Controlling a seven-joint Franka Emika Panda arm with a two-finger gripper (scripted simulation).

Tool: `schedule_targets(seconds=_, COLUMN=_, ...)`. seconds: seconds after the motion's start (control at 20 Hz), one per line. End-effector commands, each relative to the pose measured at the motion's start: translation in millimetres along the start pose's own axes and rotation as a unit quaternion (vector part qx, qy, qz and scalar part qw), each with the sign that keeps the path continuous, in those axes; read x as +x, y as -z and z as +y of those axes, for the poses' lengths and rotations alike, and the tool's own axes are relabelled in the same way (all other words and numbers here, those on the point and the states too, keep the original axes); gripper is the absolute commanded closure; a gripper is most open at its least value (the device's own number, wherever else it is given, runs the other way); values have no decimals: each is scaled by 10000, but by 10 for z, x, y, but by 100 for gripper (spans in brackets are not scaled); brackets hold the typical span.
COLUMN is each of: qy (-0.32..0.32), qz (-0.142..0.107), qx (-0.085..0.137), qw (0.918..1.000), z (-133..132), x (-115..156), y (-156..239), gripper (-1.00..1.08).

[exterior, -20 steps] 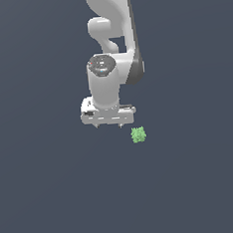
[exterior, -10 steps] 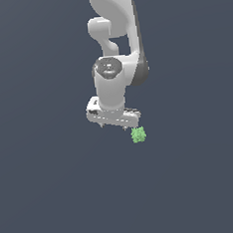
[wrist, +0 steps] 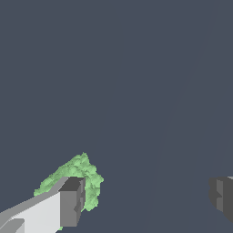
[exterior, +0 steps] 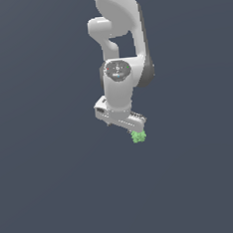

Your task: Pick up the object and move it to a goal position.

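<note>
Beneath one end of the white Panda gripper [exterior: 122,119], at the exterior view's right, sits the small light-green knobbly lump [exterior: 138,136], resting on the flat dark grey floor [exterior: 55,194]. The wrist view settles the relation that matters: the lump [wrist: 75,182] lies behind and partly under one dark grey fingertip [wrist: 71,201], not in the gap between the two, while the other fingertip [wrist: 223,195] stands well apart at the far edge of that picture. The jaws are spread wide and hold nothing. Whether that near fingertip already touches the lump cannot be told; it overlaps it in both views. The lump looks roughly as broad as it is long, so no long axis dictates the approach; what counts is that the gripper's centre is offset from the lump along the line joining the fingers. My judgement is that the hand must shift toward the lump's side before closing, otherwise a finger would come down on top of it or push it aside.

Compared with half a second ago, the gripper has travelled toward the exterior view's right and lower, closing the visible gap to the lump, which has not moved from its spot.
</note>
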State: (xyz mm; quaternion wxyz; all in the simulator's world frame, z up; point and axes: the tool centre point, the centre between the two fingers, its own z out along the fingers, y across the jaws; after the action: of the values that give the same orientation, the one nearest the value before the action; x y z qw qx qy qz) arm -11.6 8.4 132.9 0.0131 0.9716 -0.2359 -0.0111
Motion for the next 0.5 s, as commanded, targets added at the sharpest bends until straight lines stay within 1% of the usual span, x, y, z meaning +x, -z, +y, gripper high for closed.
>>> schedule_targets(seconds=0.0, qy=-305, qz=2, qx=13, qw=9995, z=-54, x=-30, y=-26, gripper=-92)
schedule_targets(seconds=0.2, qy=-780, qz=4, qx=32, qw=9969, z=-139, x=-78, y=-68, gripper=-92)
schedule_targets(seconds=0.45, qy=-1372, qz=4, qx=55, qw=9905, z=-242, x=-139, y=-120, gripper=-92)
